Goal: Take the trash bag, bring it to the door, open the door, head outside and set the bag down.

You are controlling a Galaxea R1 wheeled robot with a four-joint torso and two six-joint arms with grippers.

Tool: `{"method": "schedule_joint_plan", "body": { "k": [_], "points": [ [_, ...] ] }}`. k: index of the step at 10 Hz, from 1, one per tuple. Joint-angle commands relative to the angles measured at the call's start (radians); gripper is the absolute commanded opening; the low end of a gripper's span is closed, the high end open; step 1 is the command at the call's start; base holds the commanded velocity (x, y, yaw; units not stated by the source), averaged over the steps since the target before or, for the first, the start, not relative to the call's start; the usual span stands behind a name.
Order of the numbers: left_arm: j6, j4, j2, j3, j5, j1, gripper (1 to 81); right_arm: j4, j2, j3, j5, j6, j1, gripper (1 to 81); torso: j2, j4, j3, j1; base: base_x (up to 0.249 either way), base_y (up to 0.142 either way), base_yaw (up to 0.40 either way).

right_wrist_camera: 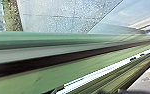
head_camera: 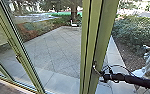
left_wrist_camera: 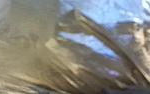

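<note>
Trash bag: left wrist view | right claw: near door frame | both claws' opening, hold: can't tell

Green posts: blocking full-height strip, right of centre.
Slanted frame: in the way, upper left to lower left.
Paving: room beyond, between those; glazed or open, can't tell.
Right arm: across lower right.
Shrub: obstacle, upper right.
</note>
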Motion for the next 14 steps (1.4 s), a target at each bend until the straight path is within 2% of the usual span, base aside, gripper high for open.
{"method": "schedule_joint_plan", "body": {
  "k": [1,4,5,6,7,8,11,12,14],
  "points": [
    [0.005,-0.005,-0.019,0.008,0.076,-0.018,1.0,-0.046,0.063,-0.062,-0.21,0.063,-0.002,81.1,0.0,0.0,0.0,0.0,0.155,0.0,0.0],
    [0.003,-0.005,-0.019,0.007,0.076,-0.016,1.0,-0.058,0.06,-0.059,-0.225,0.052,0.024,81.1,-0.001,-0.001,0.0,-0.002,0.15,0.0,0.0],
    [0.005,-0.003,-0.021,0.007,0.076,-0.016,1.0,-0.113,0.052,-0.053,-0.233,0.052,0.036,81.1,-0.001,-0.001,0.0,-0.002,0.0,0.0,0.0],
    [0.005,-0.003,-0.021,0.008,0.076,-0.017,1.0,-0.133,0.046,-0.046,-0.243,0.052,0.051,81.1,0.0,-0.001,-0.001,-0.001,0.0,0.0,0.0],
    [0.005,-0.002,-0.021,0.008,0.076,-0.016,1.0,-0.205,0.024,-0.033,-0.274,0.052,0.077,81.1,0.001,-0.001,-0.002,0.001,0.0,0.0,0.0],
    [0.005,-0.002,-0.019,0.007,0.076,-0.016,1.0,-0.286,-0.001,-0.019,-0.344,0.052,0.122,81.1,0.001,-0.001,-0.003,0.002,0.0,0.0,0.0],
    [0.005,-0.002,-0.018,0.008,0.076,-0.015,1.0,-0.457,-0.086,0.013,-0.485,0.052,0.264,81.1,0.004,0.0,-0.007,0.005,0.0,0.0,0.0],
    [0.006,-0.002,-0.016,0.008,0.076,-0.011,1.0,-0.466,-0.123,0.013,-0.521,0.052,0.312,81.1,0.005,0.0,-0.007,0.006,0.0,0.0,0.0],
    [0.008,0.0,-0.015,0.008,0.076,-0.005,1.0,-0.468,-0.19,0.009,-0.532,0.049,0.418,81.1,0.006,0.001,-0.008,0.007,0.0,0.0,0.0]
  ]
}}
